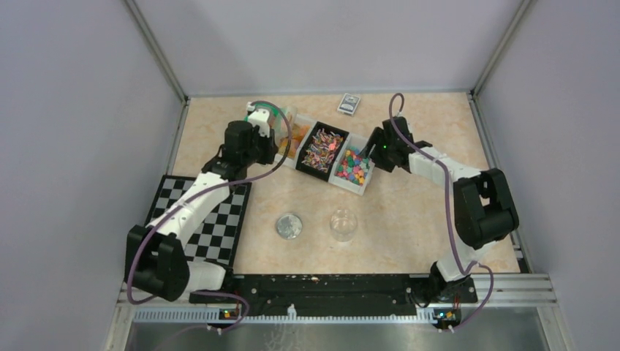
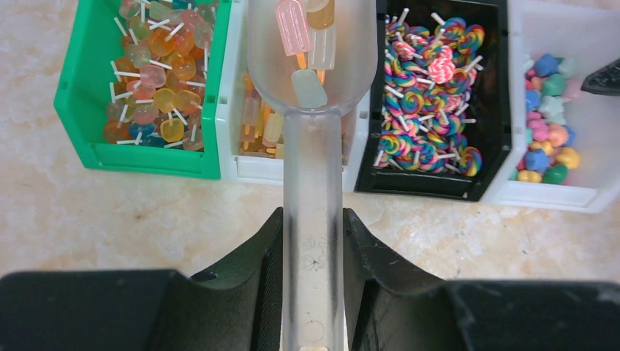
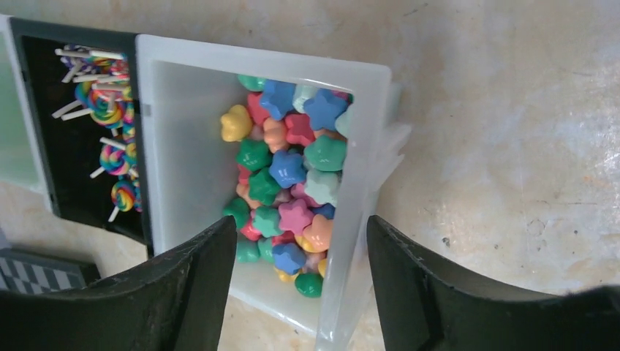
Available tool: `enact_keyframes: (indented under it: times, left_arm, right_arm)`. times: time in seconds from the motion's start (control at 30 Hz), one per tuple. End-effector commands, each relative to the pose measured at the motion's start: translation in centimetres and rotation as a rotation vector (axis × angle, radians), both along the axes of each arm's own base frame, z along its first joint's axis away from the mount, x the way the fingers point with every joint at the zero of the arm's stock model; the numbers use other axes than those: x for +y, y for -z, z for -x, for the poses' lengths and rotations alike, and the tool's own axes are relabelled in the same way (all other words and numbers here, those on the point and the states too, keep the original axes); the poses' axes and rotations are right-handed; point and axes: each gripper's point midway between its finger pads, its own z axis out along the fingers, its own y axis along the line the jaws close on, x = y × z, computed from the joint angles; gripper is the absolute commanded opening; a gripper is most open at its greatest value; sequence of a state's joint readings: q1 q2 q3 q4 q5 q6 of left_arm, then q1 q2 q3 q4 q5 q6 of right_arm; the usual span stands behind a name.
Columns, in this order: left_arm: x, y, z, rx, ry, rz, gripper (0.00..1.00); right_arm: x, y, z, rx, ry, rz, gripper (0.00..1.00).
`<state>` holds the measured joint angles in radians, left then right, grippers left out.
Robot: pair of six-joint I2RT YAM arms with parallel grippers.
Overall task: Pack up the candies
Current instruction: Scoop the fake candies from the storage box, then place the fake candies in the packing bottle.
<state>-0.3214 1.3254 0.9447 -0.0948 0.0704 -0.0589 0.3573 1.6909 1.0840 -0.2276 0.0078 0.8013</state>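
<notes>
Left fingers (image 2: 248, 281) pinching the handle of a translucent plastic scoop (image 2: 312, 278). Just ahead of them, the scoop bowl carries pink, orange and pale popsicle-shaped candies (image 2: 294, 25), over a white plastic bin (image 2: 252, 170) holding more. Right fingers (image 3: 197, 292) spread, straddling the side wall of a second white plastic bin (image 3: 188, 110); multicoloured star-shaped candies (image 3: 286, 167) inside, just ahead. Contact with wall: can't tell.
</notes>
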Motion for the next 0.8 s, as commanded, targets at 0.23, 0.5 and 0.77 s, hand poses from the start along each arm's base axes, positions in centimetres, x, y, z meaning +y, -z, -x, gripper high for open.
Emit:
enact_keyframes:
  times: [0.23,0.5,0.77]
  left_arm:
    - [-2.1,-6.7,5.5,0.065,0.13,0.148,0.0]
    - [-4.2,-6.9,11.0,0.109,0.224,0.185,0.0]
    - [-6.6,-6.3,17.0,0.177,0.302,0.119,0.0]
  right_arm:
    - [0.5,-9.2,0.7,-0.176,-0.104,-0.021,0.77]
    - [-1.9,-9.7,4.6,-0.178,-0.14,0.067,0.79]
    - [-4.5,-12.1,6.5,-0.236,-0.098,0.143,0.79]
